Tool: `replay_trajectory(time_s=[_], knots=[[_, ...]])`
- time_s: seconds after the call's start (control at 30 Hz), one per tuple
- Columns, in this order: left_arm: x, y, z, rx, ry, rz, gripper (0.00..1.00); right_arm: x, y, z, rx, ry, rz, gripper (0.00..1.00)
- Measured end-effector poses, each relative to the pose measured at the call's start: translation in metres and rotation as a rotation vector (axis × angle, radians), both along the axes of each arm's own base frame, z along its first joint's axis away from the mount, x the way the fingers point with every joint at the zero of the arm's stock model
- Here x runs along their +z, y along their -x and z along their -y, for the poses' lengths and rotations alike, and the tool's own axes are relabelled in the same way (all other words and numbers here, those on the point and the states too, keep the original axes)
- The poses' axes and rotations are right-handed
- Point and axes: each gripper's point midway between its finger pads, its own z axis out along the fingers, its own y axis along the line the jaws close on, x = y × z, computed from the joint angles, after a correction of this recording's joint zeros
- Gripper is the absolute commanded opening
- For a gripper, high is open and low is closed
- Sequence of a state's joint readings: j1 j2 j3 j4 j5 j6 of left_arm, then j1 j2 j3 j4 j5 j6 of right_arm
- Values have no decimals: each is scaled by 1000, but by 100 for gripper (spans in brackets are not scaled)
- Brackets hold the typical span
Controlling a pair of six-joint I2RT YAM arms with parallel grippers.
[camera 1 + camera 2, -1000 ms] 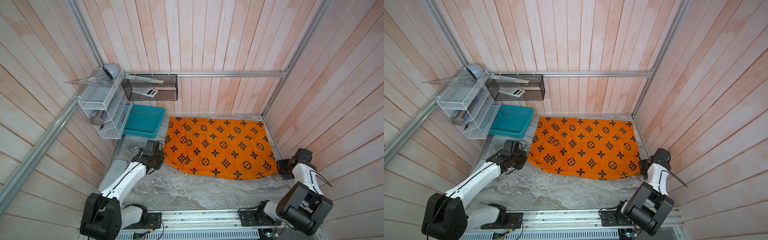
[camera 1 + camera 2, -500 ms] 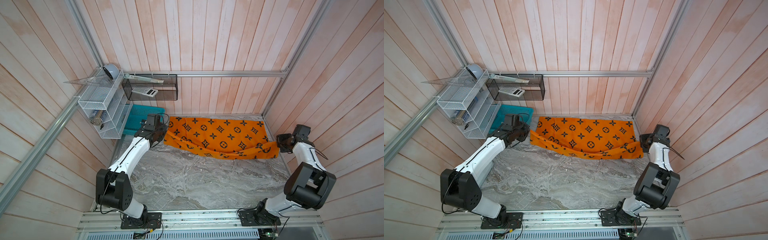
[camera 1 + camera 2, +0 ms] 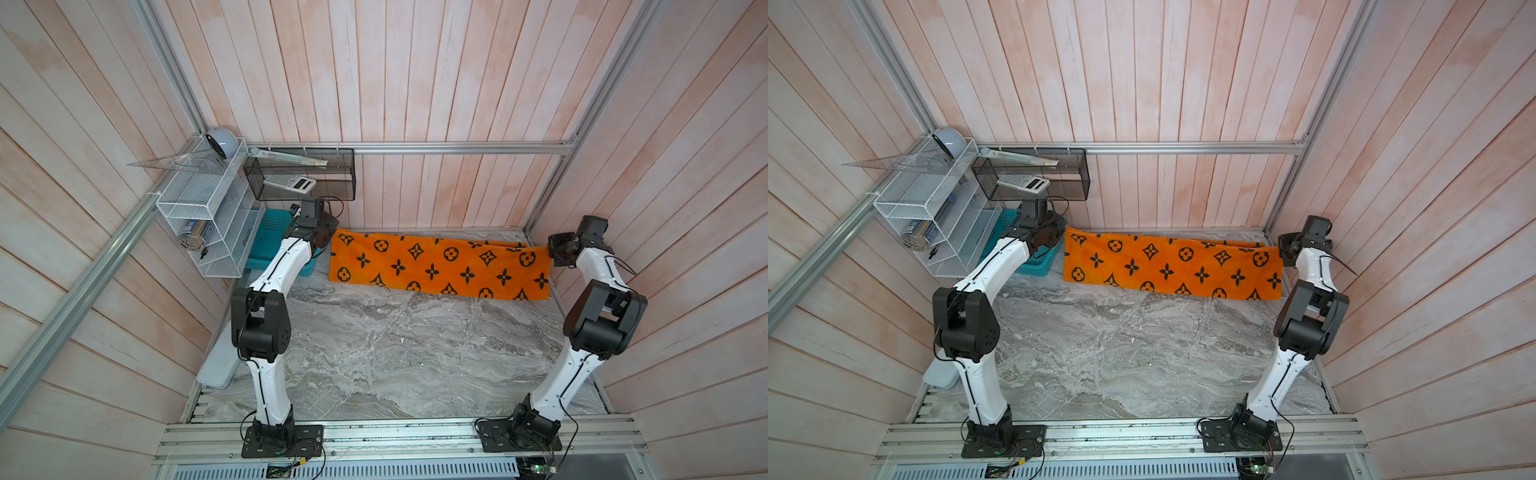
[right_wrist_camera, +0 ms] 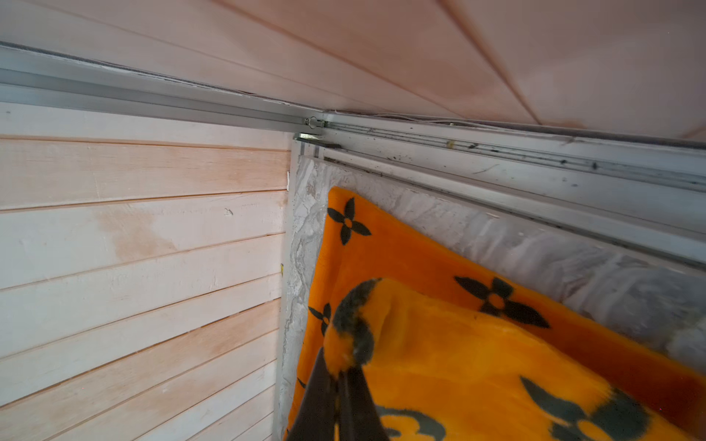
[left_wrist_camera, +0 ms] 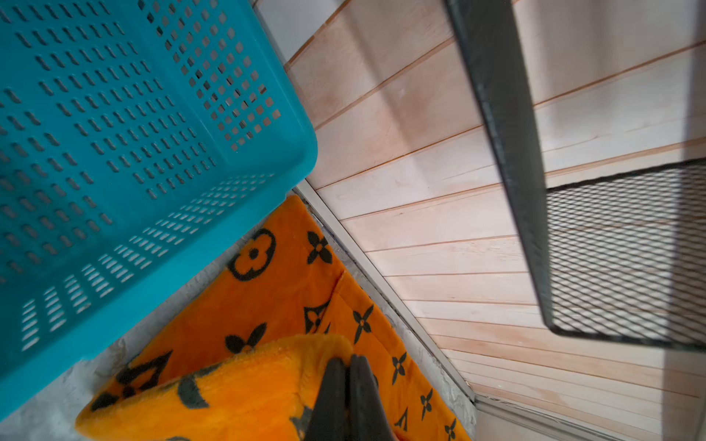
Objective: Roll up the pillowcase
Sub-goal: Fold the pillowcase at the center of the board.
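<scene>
Tools, left (image 5: 345,366) and right (image 4: 338,376), pinch pillowcase (image 3: 436,266) corners mid-fold; next I lay them down evenly.

The pillowcase (image 3: 436,266), plush bright orange with black flower and diamond motifs, hangs stretched as a long band, its two upper corners lifted, its far part lying on the counter (image 3: 374,353).

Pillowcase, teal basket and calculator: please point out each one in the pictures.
pillowcase (image 3: 432,266): top view, middle of the hanging orange fabric.
teal basket (image 5: 114,126): left wrist view, its perforated wall.
calculator (image 3: 1023,183): top view, its body inside the black mesh shelf.
</scene>
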State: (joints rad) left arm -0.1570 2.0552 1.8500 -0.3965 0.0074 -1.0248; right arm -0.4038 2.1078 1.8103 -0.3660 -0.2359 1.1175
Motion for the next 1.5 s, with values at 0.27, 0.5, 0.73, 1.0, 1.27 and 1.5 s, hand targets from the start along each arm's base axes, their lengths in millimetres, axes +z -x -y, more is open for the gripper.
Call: replay_trajectory(time_s=[0.27, 0.5, 0.73, 1.0, 1.27, 1.5], knots=[[-1, -42, 5, -30, -47, 51, 0, -7, -54, -4, 54, 13, 19, 0], [2, -63, 6, -30, -67, 89, 0, -20, -69, -7, 74, 14, 3, 0], [3, -84, 5, -15, -91, 126, 0, -28, -83, -7, 82, 9, 6, 0], [-10, -85, 2, -18, -140, 97, 66, -33, -94, -9, 73, -13, 28, 47], [-16, -64, 2, -35, -203, 102, 94, -35, -91, -15, 133, 7, 18, 60], [37, -11, 36, -84, -207, 244, 90, -41, -34, -32, 141, 5, -63, 43]])
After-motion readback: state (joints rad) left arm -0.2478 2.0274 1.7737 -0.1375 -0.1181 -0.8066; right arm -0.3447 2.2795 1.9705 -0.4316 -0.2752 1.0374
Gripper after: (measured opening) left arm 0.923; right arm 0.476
